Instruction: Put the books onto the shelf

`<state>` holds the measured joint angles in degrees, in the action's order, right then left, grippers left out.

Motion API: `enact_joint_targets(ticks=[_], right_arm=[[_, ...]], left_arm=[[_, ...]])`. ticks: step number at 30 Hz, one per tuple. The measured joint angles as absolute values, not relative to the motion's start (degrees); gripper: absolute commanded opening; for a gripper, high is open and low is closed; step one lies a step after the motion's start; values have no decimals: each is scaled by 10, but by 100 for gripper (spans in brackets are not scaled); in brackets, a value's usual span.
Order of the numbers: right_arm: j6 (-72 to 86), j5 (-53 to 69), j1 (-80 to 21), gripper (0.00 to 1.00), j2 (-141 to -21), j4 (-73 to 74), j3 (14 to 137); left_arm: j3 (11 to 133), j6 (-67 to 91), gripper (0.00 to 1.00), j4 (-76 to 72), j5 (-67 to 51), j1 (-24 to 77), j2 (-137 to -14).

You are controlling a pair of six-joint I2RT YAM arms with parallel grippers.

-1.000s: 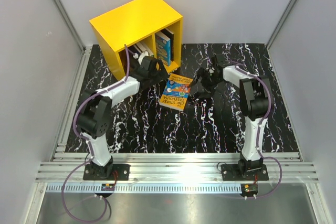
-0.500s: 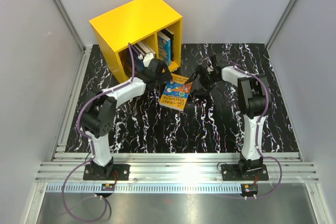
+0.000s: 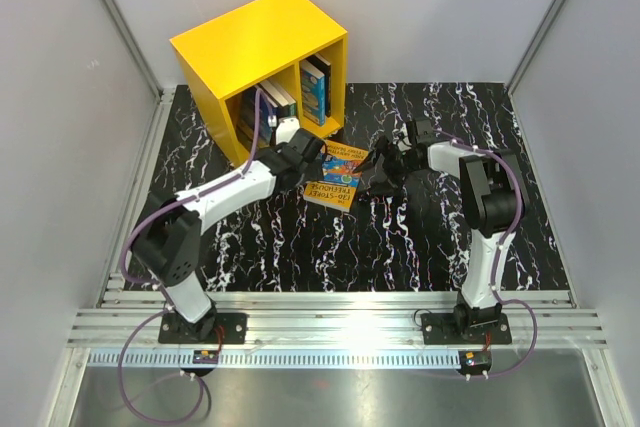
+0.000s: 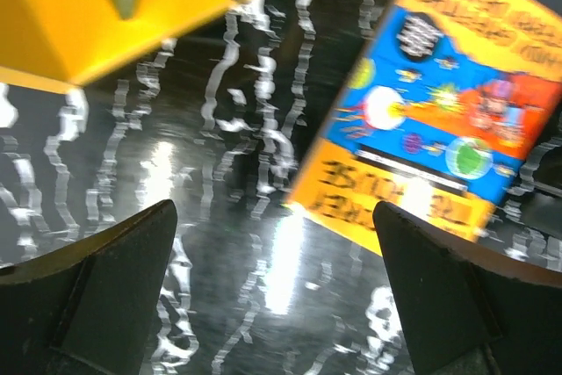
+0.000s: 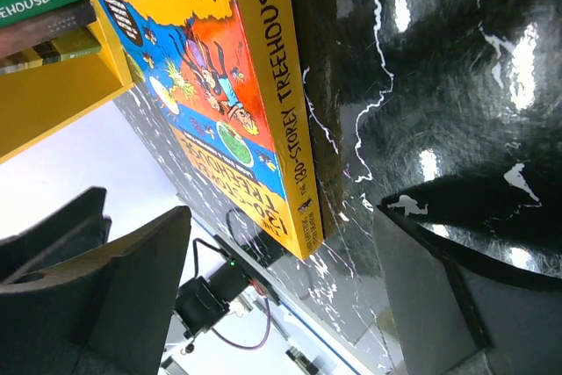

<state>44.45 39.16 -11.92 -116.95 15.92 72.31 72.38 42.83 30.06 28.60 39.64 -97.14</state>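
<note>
An orange-yellow book [image 3: 336,175] lies flat on the black marbled table, in front of the yellow shelf [image 3: 255,47]. More books stand inside the shelf's left compartment [image 3: 277,98] and right compartment [image 3: 315,87]. My left gripper [image 3: 308,161] hovers open just left of the flat book [image 4: 439,103], nothing between its fingers [image 4: 105,296]. At the book's right edge my right gripper [image 3: 379,173] is open too. In the right wrist view the book's spine [image 5: 281,111] lies ahead of the gripper [image 5: 281,292], untouched.
The shelf's front corner [image 4: 88,24] is close to the left gripper's upper left. Shelved books [image 5: 44,6] show at the top left of the right wrist view. Grey walls enclose the table on three sides; an aluminium rail [image 3: 330,322] runs along the near edge.
My left gripper has pulled back from the shelf's left compartment and moved to the flat book. The right gripper has stayed at the book's right edge.
</note>
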Motion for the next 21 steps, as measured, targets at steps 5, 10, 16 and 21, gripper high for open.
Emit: enact_joint_targets(ticks=[5,10,16,21], right_arm=[[437,389,-119,92,-1162,161,715],[434,387,-118,92,-1156,156,706],[442,392,-116,92,-1158,133,701],[453,404,-115,92,-1168,107,703]], left_arm=[[681,379,98,243,288,392,-969],[625,320,98,150,227,390,-983],[628,299,98,52,176,384,-1033],[675,300,98,23,138,368,-1100]])
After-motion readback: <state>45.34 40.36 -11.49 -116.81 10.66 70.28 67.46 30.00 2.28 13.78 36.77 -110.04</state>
